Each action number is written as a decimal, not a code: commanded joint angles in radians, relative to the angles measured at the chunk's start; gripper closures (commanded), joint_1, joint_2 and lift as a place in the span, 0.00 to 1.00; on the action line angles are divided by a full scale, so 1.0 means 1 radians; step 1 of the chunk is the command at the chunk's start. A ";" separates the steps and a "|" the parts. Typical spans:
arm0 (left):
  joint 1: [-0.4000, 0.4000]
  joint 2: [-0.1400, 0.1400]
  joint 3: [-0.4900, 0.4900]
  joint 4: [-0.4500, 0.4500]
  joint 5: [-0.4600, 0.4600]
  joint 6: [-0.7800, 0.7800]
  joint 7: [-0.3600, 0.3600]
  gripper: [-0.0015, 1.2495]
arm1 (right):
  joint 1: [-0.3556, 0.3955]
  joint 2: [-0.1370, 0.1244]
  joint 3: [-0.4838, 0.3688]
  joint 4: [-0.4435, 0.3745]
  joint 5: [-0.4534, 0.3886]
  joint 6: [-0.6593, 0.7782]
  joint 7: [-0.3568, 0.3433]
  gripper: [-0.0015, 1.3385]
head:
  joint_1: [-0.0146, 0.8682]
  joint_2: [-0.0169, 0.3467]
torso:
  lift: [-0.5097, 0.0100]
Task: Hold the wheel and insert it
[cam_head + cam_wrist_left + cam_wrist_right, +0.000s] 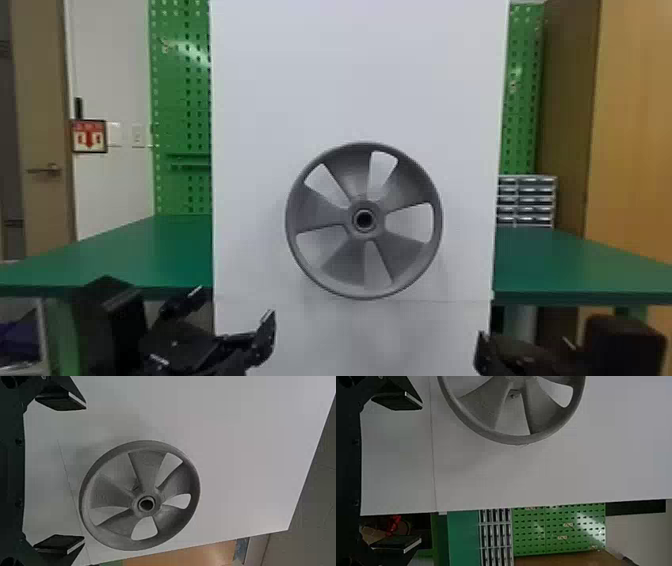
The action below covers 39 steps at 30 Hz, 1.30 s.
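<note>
- The wheel [363,236] is upright at the front face of the white panel [360,75], about midway between its left and right edges; whether its back touches the panel, I cannot tell.
- Its open hub faces the near side, with five broad spokes running out to the rim and the white panel showing through the gaps.
- The left end effector [236,301] is low on the near left, its two fingers spread well apart with nothing between them, clear of the wheel.
- The right end effector [525,340] is low on the near right, its fingers also wide apart and empty, clear of the wheel.
- The green table [125,250] shows to the left and right of the panel.
- A drawer unit [526,202] is on the far right, beside the panel's edge, near a tall wooden cabinet [632,125].
- Green pegboard [180,100] shows on the far left and far right.
</note>
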State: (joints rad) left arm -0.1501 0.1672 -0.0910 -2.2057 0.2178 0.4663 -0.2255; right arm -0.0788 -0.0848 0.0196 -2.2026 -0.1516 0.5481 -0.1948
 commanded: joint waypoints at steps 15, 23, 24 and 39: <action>0.029 -0.002 0.020 -0.015 0.002 0.000 0.000 0.08 | 0.275 0.005 0.020 0.149 0.113 -0.376 0.000 0.09 | 0.13 0.09 | 0.13; 0.044 -0.002 0.027 -0.020 -0.005 0.000 0.000 0.08 | 0.298 -0.007 0.037 0.196 0.122 -0.444 0.000 0.09 | 0.13 0.09 | 0.13; 0.046 -0.002 0.027 -0.020 -0.005 0.000 0.000 0.08 | 0.301 -0.007 0.037 0.199 0.122 -0.447 0.000 0.09 | 0.13 0.09 | 0.13; 0.047 -0.002 0.025 -0.020 -0.006 0.002 0.000 0.08 | 0.298 -0.012 0.049 0.208 0.115 -0.456 0.000 0.09 | 0.13 0.09 | 0.13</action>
State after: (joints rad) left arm -0.1014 0.1656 -0.0665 -2.2258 0.2117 0.4673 -0.2255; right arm 0.2257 -0.0934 0.0637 -1.9948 -0.0359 0.0920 -0.1948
